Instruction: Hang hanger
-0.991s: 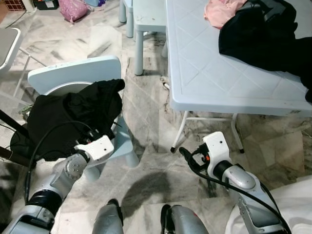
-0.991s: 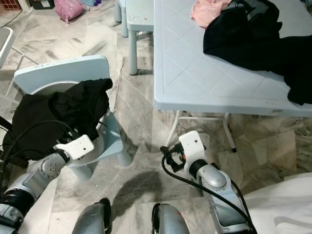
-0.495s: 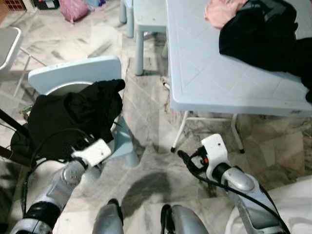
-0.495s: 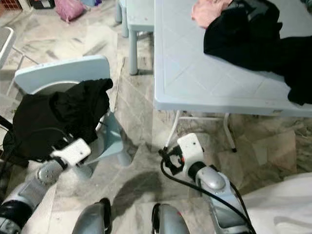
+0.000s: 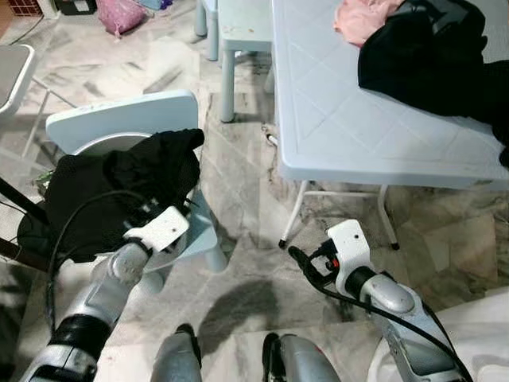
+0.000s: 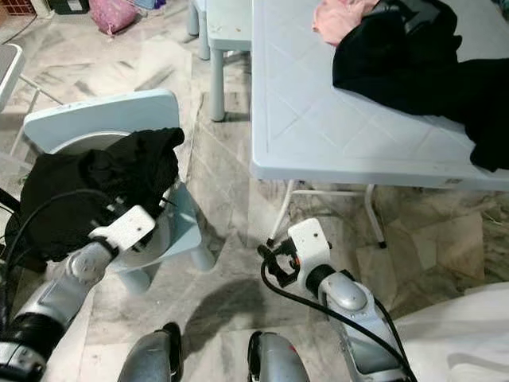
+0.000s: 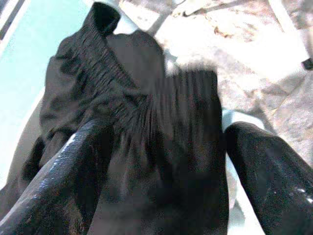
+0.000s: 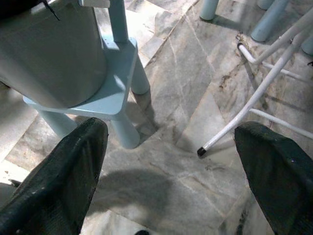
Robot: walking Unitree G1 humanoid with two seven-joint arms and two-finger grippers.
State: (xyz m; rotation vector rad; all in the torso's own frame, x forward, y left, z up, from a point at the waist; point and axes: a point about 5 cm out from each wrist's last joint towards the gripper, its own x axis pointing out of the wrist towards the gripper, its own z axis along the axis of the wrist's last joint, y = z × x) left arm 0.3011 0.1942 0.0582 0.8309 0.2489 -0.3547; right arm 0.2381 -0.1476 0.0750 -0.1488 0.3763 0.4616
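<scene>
Marble floor (image 5: 238, 199) under me, a pale blue table (image 5: 334, 119) ahead. No hanger visible; my left gripper (image 7: 161, 196) spreads wide over black clothes (image 5: 111, 191) on the chair (image 5: 119, 119). My right gripper (image 8: 171, 161) hangs spread wide above the floor.

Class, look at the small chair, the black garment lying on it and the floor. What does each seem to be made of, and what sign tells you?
Small chair: likely moulded plastic, pale blue, smooth matte, one-piece rounded back. Black garment: soft woven or knit fabric, matte, with a gathered ribbed band in the left wrist view. Floor: polished marble-like stone tiles, grey veining and sheen. Left pincer is open at the garment.
</scene>
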